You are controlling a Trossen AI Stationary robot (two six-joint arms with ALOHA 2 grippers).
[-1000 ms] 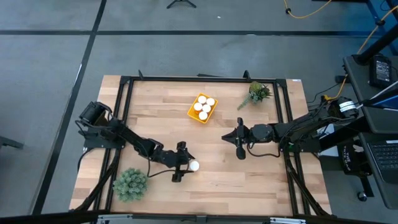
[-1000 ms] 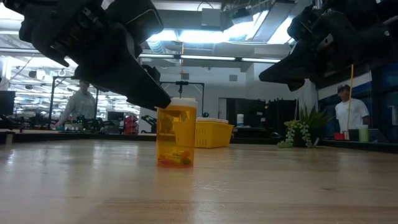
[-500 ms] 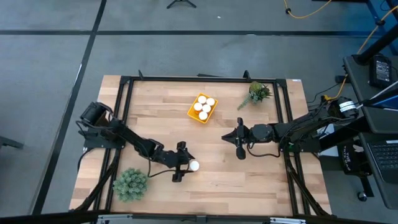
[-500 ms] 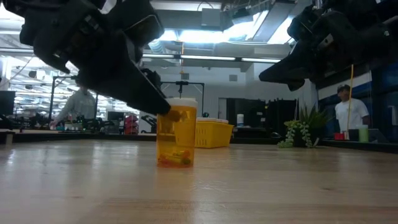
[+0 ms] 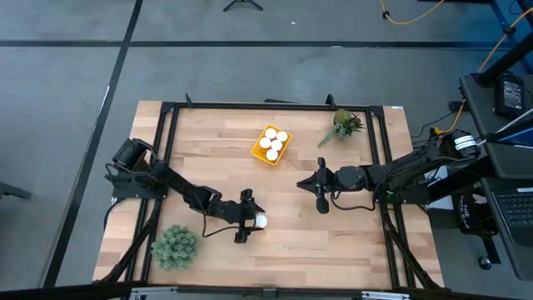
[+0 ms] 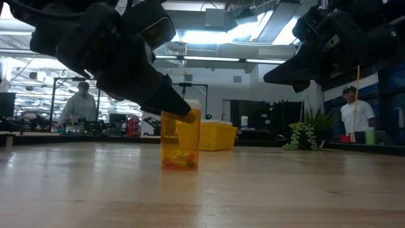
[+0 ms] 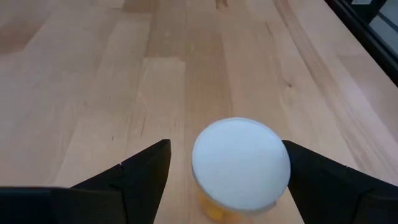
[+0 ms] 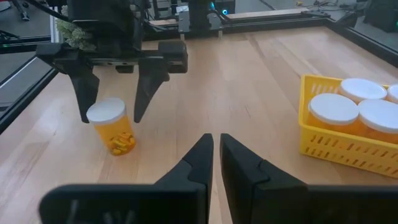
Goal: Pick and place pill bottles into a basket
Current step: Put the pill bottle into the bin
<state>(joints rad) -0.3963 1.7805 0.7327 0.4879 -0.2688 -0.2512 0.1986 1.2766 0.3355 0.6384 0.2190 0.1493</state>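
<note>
One orange pill bottle with a white cap [image 5: 261,221] stands upright on the wooden table, near the front middle. It also shows in the left wrist view [image 7: 241,163] and the low view [image 6: 181,140]. My left gripper [image 5: 253,218] is open, with one finger on either side of the bottle's cap. The yellow basket [image 5: 257,151] stands toward the far middle with several capped bottles in it. My right gripper [image 5: 301,185] is shut and empty, hovering right of the table's middle, to the right of both the bottle and the basket. My left gripper [image 7: 226,143] straddles the bottle's cap from the table's left side. One finger [image 7: 305,168] stands right at the cap's edge [image 7: 283,163], and I cannot tell whether it touches. The other finger [image 7: 146,168] is apart from the cap. The bottle stands on the table.
A green plant [image 5: 175,246] stands at the near left corner and a smaller one [image 5: 343,125] at the far right. A black frame runs around the table. Bare wood lies between the bottle and the basket. People show in the room behind in the low view.
My left gripper has come down and gone a little toward the table's right edge, closing in on the bottle so that its fingers now stand around the cap.
</note>
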